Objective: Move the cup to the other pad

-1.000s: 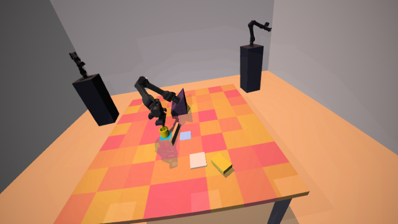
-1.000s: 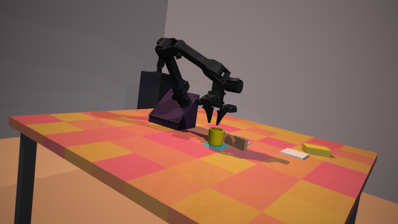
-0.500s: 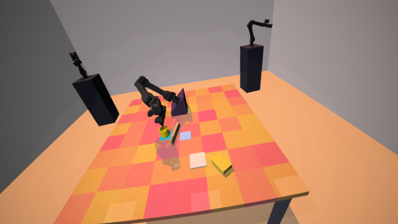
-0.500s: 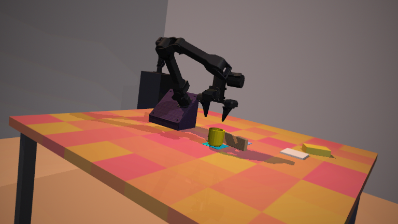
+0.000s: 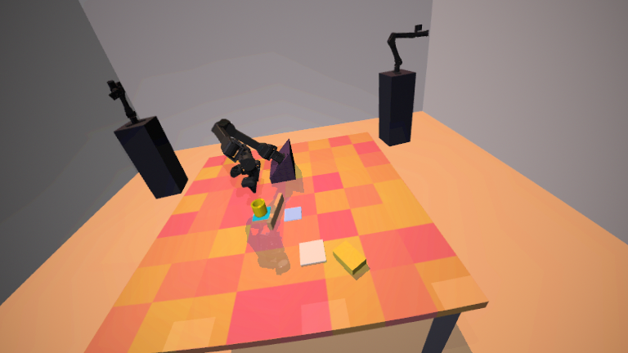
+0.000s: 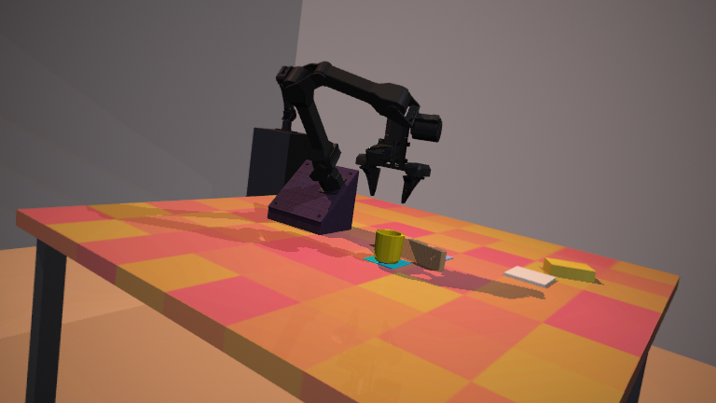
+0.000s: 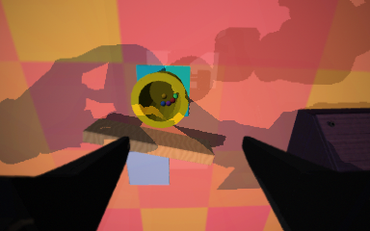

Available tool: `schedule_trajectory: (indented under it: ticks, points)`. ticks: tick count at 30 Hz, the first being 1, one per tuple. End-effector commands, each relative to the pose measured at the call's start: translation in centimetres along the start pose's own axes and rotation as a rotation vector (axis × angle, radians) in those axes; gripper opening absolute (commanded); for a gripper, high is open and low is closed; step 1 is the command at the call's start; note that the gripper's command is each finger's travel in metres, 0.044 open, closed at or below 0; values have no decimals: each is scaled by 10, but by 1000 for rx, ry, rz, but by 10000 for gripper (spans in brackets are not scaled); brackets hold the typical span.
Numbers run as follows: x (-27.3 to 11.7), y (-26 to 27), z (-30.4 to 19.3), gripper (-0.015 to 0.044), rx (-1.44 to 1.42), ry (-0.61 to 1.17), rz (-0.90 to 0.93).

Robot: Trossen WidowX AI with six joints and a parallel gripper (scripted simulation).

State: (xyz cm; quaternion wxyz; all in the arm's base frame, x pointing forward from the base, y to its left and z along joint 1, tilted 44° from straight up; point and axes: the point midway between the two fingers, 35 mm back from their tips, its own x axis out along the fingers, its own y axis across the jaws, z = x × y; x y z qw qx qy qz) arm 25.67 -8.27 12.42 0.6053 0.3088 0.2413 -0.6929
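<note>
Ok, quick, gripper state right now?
Gripper: open, holding nothing, raised above the cup, which stands upright on the teal pad.

I see grey walls point(image 5: 259, 20), an orange floor point(image 5: 532, 201), and a checkered table point(image 5: 393, 219) with dark legs.

The cup point(image 6: 389, 245) stands upright on a pad point(image 6: 388, 261) on the table point(image 6: 211, 293), with the marbles point(image 7: 169, 100) inside it. A wooden block point(image 6: 426, 255) lies near the cup's pad, between the cup and the other pad point(image 5: 292, 213). The arm's base wedge point(image 6: 316, 201) sits behind the cup. The pincer point(image 6: 392, 183) hangs above the table, apart from the cup, between cup and wedge. A flat tile point(image 6: 530, 275) and a slab point(image 6: 570, 269) lie beyond the block, well apart from the cup.
</note>
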Motion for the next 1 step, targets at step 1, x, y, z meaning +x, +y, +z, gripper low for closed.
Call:
schedule_trajectory:
  ticks: [1]
  points:
    - [1, 0, 0, 440, -3, 0, 0]
